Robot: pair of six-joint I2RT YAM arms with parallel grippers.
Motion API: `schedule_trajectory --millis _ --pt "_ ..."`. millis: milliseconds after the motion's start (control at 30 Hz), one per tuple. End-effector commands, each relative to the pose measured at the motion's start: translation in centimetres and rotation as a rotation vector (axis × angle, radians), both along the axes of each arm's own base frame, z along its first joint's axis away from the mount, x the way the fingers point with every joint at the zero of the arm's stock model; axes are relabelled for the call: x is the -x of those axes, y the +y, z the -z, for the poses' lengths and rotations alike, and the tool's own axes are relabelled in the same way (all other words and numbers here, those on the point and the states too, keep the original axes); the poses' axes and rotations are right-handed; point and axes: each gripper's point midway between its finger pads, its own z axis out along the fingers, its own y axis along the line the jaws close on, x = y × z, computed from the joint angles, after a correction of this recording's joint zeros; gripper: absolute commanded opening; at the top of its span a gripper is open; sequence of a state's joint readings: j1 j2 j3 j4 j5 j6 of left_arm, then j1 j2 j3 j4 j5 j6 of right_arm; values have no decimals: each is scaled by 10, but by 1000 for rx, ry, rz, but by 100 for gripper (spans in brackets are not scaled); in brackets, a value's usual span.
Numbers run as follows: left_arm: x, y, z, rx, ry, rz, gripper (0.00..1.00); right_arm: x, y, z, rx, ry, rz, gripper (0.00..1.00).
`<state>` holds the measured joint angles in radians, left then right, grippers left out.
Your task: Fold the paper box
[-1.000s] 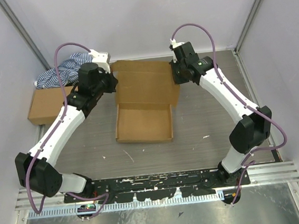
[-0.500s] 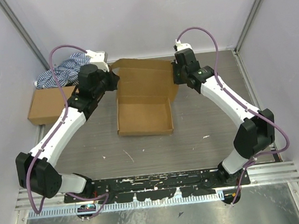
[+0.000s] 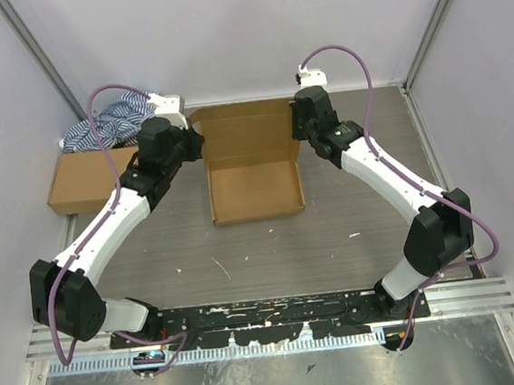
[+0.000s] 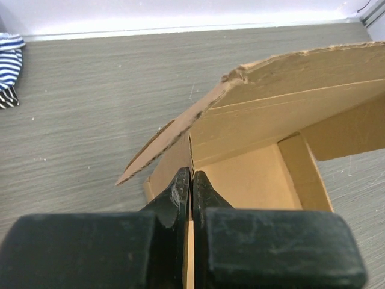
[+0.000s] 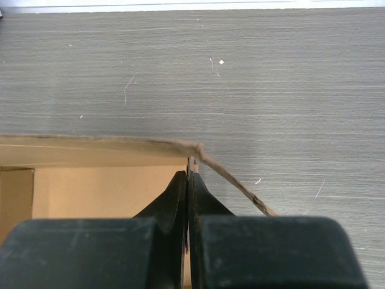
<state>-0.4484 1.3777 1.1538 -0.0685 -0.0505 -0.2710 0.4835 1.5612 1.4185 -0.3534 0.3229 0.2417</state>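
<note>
— What has changed on your screen?

— Over the last second the paper box (image 3: 255, 188) has slid away from the arm bases and a little to the right. It was skewed before; now I see its edges lined up with the tabletop (image 3: 359, 210).

— Where is it, and how does it lie?

— Mid-tabletop, between the two arms. The tray opens upward, its longer side running left to right. The lid panel stands tilted along the far edge.

— The end effectors?

— My left end effector (image 3: 196, 142) sits at the box's far left corner. On its wrist view the fingers are almost together with a thin cardboard wall pinched between them. The right end effector (image 3: 298, 136) mirrors it at the far right corner, clamped on the cardboard edge there.

— Anything else?

— A sealed brown carton (image 3: 78, 180) well to the left, with a striped cloth (image 3: 109, 120) behind it.
</note>
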Motion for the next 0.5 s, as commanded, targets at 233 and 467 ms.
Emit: schedule_trajectory --millis 233,467 --pt "23 -21 7 68 9 99 10 15 43 -36 -101 -153 -73 1" --pt "41 -22 20 85 58 111 12 55 43 3 -47 -51 -75 2"
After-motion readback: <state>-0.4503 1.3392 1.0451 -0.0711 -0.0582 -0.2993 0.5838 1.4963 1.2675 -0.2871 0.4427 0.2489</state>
